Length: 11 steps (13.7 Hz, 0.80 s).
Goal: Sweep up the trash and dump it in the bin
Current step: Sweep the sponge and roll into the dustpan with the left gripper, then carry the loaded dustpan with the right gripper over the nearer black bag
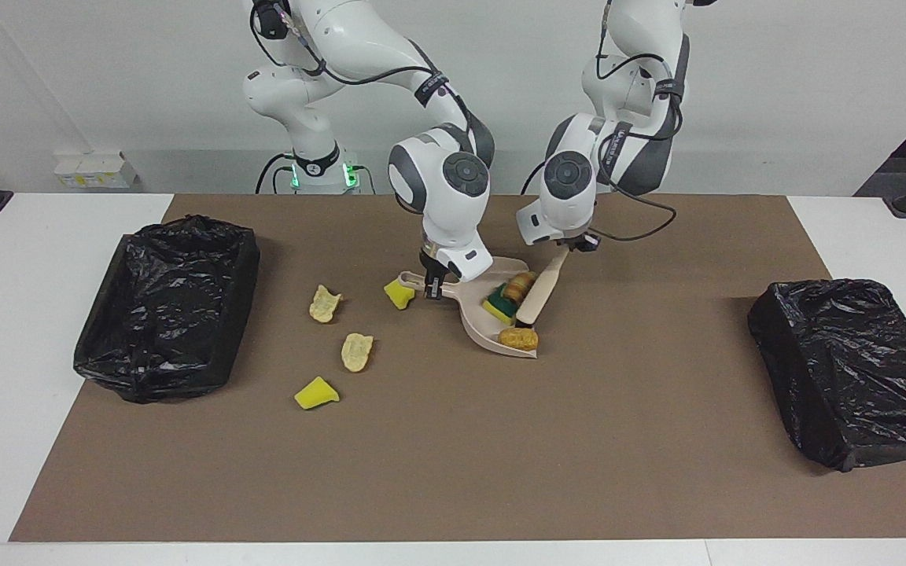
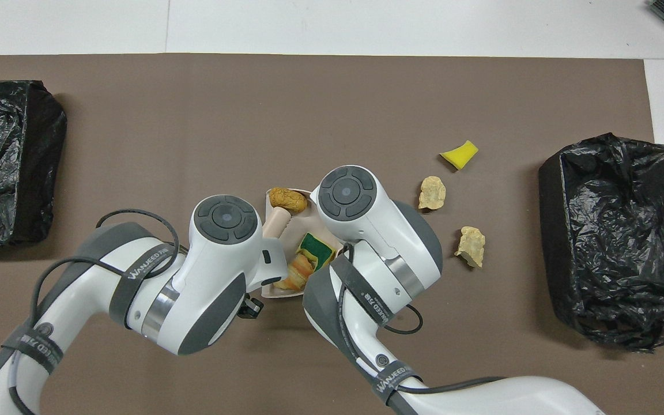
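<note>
My right gripper (image 1: 432, 289) is shut on the handle of the beige dustpan (image 1: 492, 339), which rests on the mat. My left gripper (image 1: 571, 247) is shut on the handle of the beige brush (image 1: 539, 291), whose head stands in the pan's mouth. Three pieces of trash lie in the pan: a yellow-green sponge (image 1: 500, 306), a croissant-like piece (image 1: 519, 284) and a bread roll (image 1: 517, 339). Loose on the mat toward the right arm's end are a yellow chunk (image 1: 399, 295) beside the pan's handle, two beige foam bits (image 1: 325, 303) (image 1: 356, 351) and a yellow sponge wedge (image 1: 315, 393). In the overhead view both wrists hide the grippers.
A bin lined with a black bag (image 1: 166, 306) stands at the right arm's end of the brown mat (image 1: 453, 456). A second black-bagged bin (image 1: 854, 369) stands at the left arm's end. White tabletop borders the mat.
</note>
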Tool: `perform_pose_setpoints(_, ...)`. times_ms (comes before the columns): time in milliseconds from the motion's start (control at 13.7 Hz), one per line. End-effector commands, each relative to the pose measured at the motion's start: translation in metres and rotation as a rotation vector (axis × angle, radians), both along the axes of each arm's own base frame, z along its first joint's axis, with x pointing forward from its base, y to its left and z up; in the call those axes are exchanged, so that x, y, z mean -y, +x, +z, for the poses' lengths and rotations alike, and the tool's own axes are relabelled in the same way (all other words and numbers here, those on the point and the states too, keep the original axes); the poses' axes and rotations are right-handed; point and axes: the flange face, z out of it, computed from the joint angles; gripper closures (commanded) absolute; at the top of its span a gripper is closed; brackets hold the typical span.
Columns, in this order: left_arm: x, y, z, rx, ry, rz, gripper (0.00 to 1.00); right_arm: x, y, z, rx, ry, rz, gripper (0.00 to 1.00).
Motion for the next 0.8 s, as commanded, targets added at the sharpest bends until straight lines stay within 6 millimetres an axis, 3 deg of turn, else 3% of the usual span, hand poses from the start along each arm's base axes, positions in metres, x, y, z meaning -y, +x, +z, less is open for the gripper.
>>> perform_pose_setpoints(0,-0.016,-0.007,0.041,0.02,-0.024,0.049,1.0,0.005,-0.004,0.003,0.009,0.01,-0.029,1.0)
perform_pose_setpoints(146,-0.042,0.003,0.047,0.006,-0.015,0.102,1.0,0.006,-0.004,0.003,0.009,0.01,-0.03,1.0)
perform_pose_setpoints(365,-0.087,0.007,0.031,0.001,0.007,0.231,1.0,0.007,-0.003,0.003,0.007,0.01,-0.034,1.0)
perform_pose_setpoints(730,-0.1,0.007,0.002,0.074,0.047,0.441,1.0,0.013,0.0,0.002,0.005,0.009,-0.045,1.0)
